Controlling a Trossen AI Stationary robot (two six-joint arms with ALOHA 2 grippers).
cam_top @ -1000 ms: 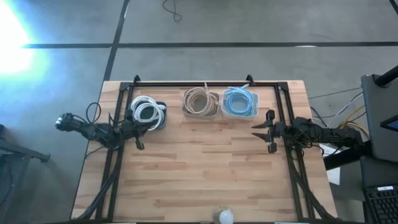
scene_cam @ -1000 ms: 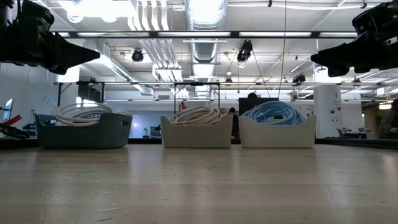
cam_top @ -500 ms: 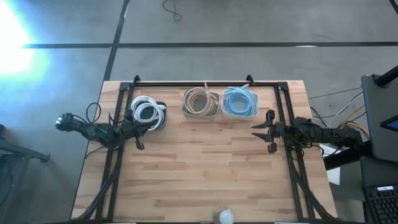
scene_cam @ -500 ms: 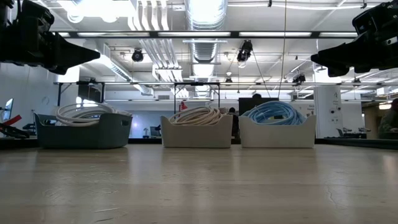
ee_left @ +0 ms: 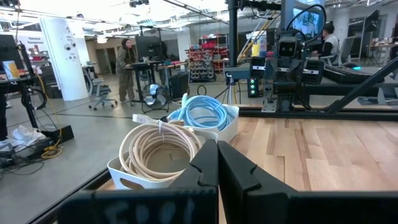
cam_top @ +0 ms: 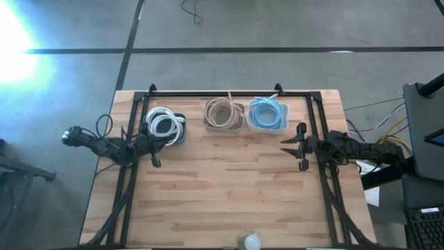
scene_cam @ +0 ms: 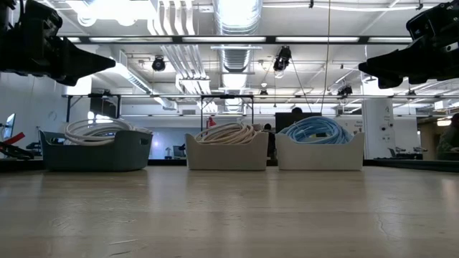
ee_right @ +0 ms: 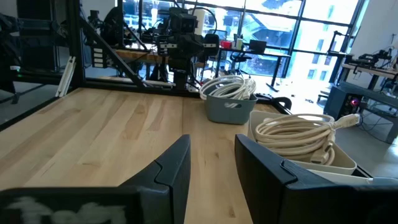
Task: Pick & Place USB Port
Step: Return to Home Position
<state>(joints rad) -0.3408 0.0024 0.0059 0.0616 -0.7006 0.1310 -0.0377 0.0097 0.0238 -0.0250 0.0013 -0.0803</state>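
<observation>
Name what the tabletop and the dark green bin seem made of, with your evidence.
The tabletop looks like pale wood, matt: joined strips with grain. The dark green bin is probably moulded plastic: smooth, matt, rounded corners.

The right end effector (ee_right: 211, 148) has two dark fingers (ee_right: 171, 165) with a gap between them, and nothing is in the gap. Under it is a wooden bench (ee_right: 106, 124). Close by sits a pale bin (ee_right: 339, 167) with a cream cable (ee_right: 298, 134) coiled inside. Farther along is a grey-green bin (ee_right: 229, 111) full of white cable (ee_right: 231, 87). The other arm (ee_right: 181, 37) waits at the far side of the bench, with big windows (ee_right: 273, 28) behind it.
</observation>
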